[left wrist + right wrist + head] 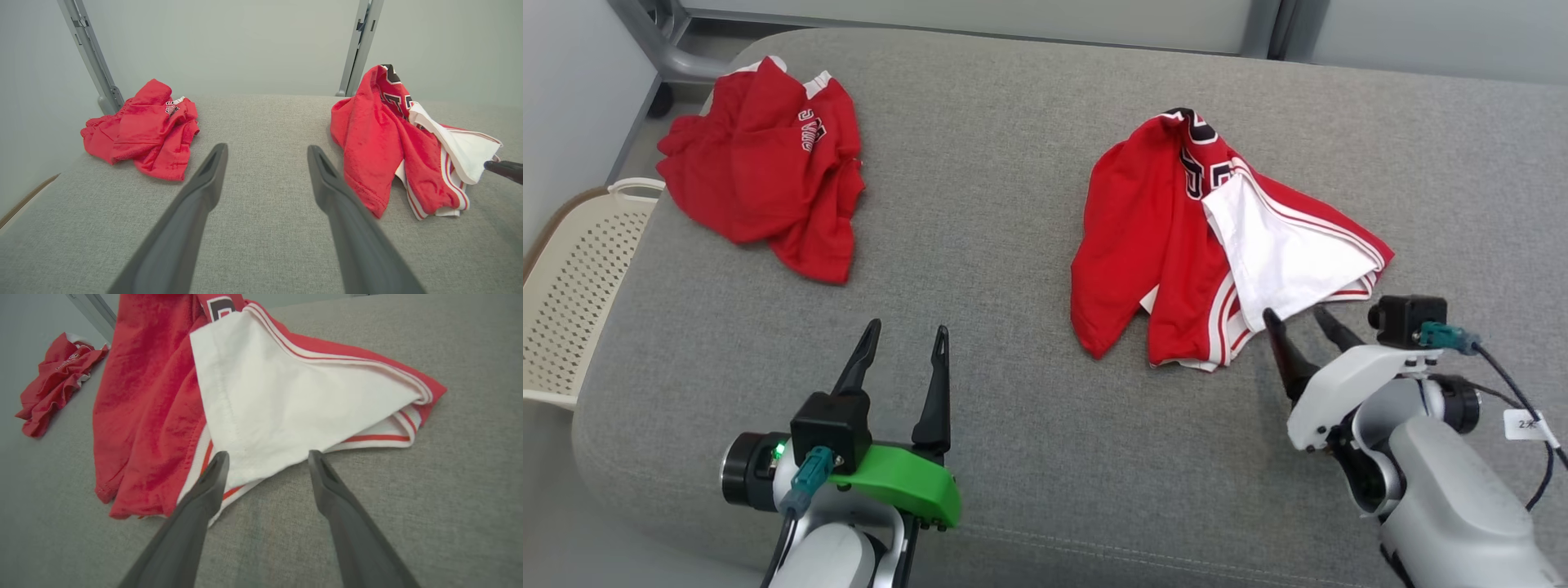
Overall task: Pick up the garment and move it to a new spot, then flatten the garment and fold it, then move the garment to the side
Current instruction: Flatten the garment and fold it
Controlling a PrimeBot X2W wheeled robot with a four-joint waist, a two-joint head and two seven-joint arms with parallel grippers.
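A crumpled red garment [1160, 245] with a white panel and red-and-white striped trim lies on the grey padded surface [1013, 392] at the right of the head view. My right gripper [1294, 313] stands open at its near right edge. In the right wrist view its fingertips straddle the corner of the white panel [286, 396] without gripping it. My left gripper [909, 327] is open over bare surface at the lower left, well apart from the garment [376, 139]. In the left wrist view, one right fingertip [504, 168] shows at the far right, at the white edge.
A second crumpled red garment [768, 171] lies at the far left of the surface. A cream perforated basket [572, 286] stands beyond the left edge. Grey metal frame posts [359, 49] rise behind the far edge, in front of a pale wall.
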